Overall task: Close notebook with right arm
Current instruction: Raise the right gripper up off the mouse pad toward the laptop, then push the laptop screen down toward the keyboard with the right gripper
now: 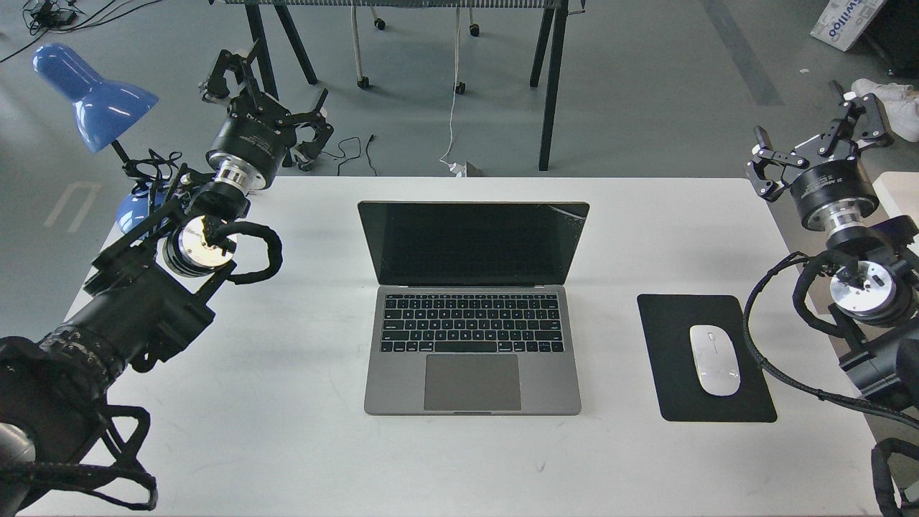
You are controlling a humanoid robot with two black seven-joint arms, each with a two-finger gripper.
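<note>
While the notebook (472, 309) sits open, the right claw (818, 147) gapes wide — wrist lettering unreadable — left claw (262, 93) wide too.

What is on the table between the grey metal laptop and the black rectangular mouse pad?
Nothing: in the head view, only bare white table separates the open grey metal laptop from the black rectangular mouse pad.
</note>
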